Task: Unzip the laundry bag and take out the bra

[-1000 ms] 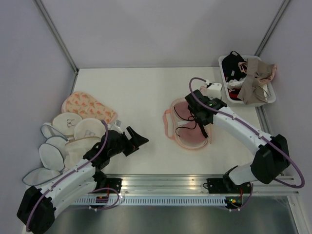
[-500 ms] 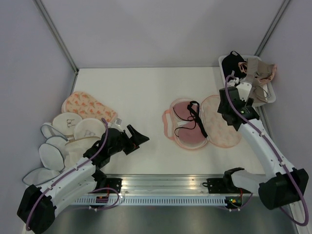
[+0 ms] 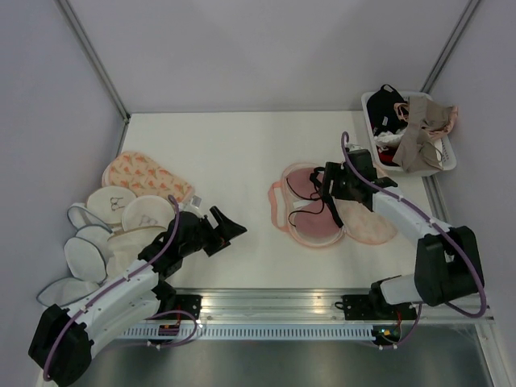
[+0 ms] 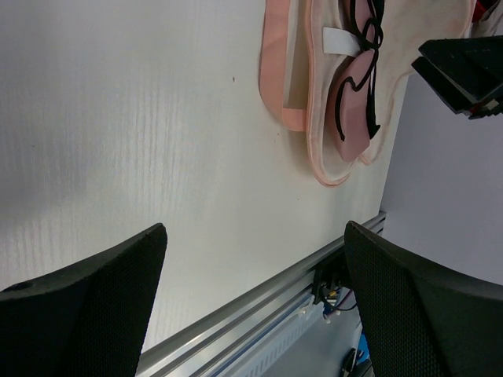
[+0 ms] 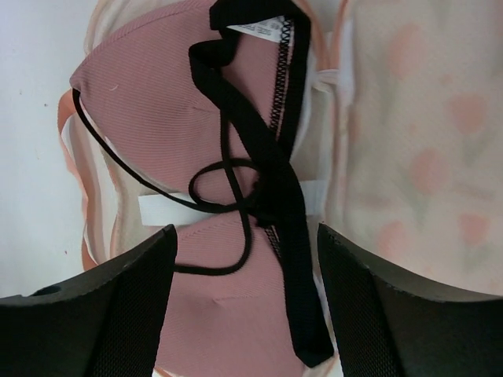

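Note:
The laundry bag [image 3: 371, 219] lies unzipped at centre right, its printed flap folded flat to the right. The pink bra [image 3: 305, 179] with black straps rests in the left half, under a white elastic band [image 5: 165, 208]. My right gripper [image 3: 326, 185] hovers just over the bra, open. In the right wrist view its fingers [image 5: 126, 314] straddle the bra [image 5: 157, 102] and black strap with nothing between them, and the bag flap [image 5: 424, 157] lies to the right. My left gripper [image 3: 232, 226] is open, well left of the bag. Its wrist view shows the bag [image 4: 275, 71], bra [image 4: 350, 86] and left gripper [image 4: 255, 228].
A pile of round white mesh pouches [image 3: 105, 234] and another printed pouch [image 3: 141, 176] lie at the left edge. At the back right a white basket [image 3: 447, 157] holds a beige bra [image 3: 423, 137] and a black garment [image 3: 383, 103]. A metal rail [image 3: 282, 306] runs along the near edge.
The right gripper swung right toward the basket, laid the bag's flap open and opened. It then came back left over the bra. The left arm has not moved.

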Available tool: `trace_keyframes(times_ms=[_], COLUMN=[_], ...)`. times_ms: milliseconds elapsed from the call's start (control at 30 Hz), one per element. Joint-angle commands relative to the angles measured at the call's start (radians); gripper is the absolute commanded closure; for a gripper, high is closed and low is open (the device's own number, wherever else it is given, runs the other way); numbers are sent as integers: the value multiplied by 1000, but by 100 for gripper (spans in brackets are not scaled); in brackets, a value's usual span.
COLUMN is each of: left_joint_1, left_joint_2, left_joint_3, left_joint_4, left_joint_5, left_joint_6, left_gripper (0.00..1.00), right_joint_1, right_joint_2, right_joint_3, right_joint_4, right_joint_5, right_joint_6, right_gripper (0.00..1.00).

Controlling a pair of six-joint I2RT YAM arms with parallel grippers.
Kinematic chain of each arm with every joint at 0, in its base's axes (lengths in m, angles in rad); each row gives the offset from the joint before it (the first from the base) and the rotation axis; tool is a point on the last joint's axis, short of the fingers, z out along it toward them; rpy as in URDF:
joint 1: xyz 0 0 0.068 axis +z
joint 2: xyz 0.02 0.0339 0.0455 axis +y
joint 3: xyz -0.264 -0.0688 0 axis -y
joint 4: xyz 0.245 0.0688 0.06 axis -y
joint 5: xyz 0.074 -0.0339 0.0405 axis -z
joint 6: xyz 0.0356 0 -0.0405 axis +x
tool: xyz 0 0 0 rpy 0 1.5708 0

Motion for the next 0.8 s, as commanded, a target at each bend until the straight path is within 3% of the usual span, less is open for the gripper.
trace_keyframes(times_ms=[0, 333, 467, 500, 567, 767], left_joint_1=[3, 3, 3, 3, 5, 5], left_joint_2=[-19, -10, 7, 11, 13, 5], left_joint_3=[12, 4, 6, 6, 6, 7], left_joint_4=[13, 39, 45, 47, 50, 49], left_joint_5=[0, 0, 5, 8, 6, 11], left_joint_6=[11, 10, 11, 10, 8, 5], left_gripper=[4, 4, 4, 4, 4, 4], right_joint_1=[0, 5, 7, 8, 8, 10], right_joint_2=[77, 263, 259, 256, 251, 265], right_joint_3=[46, 96, 73, 63, 58, 58], right_joint_4=[142, 119, 134, 139, 137, 127], right_joint_5=[-134, -128, -158, -161, -172, -171], right_joint_6=[6, -45, -59, -59, -62, -69], right_gripper=[24, 30, 52, 62, 67, 64])
